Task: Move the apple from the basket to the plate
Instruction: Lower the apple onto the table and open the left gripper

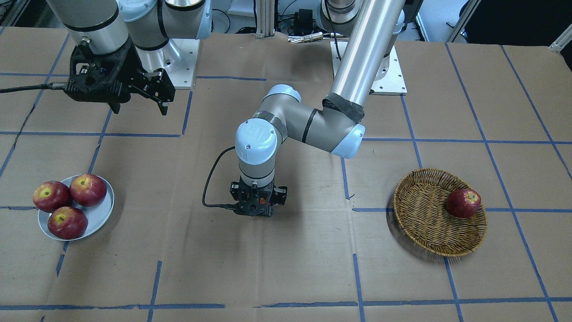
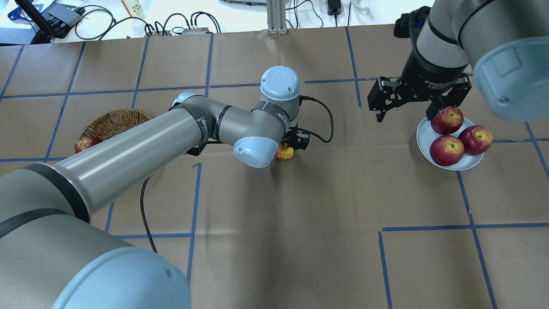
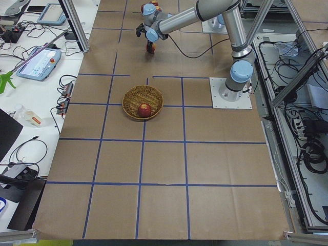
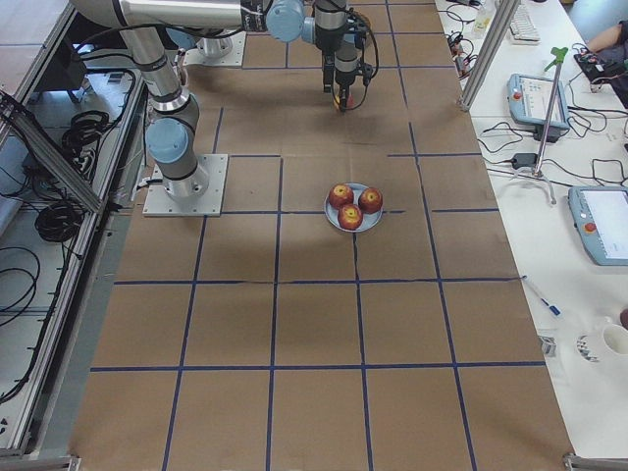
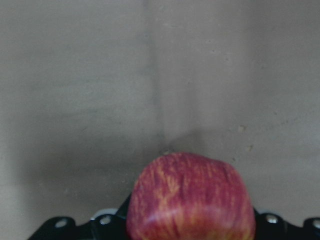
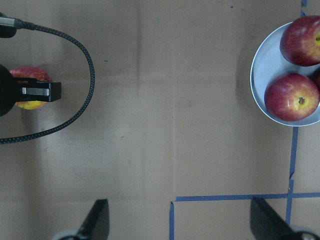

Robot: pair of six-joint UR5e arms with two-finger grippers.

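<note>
The left gripper (image 6: 31,90) is releasing the apple (image 5: 190,197) from its jaws onto the desk (image 2: 300,214), the right gripper (image 2: 405,116) hanging with jaws released.

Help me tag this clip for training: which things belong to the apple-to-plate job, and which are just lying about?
Job in hand:
- apple, being let go by the left pincer
- basket
- plate

Just there:
- dark red apple lying in the basket
- three red apples already on the plate
- right pincer, open, holding nothing
</note>
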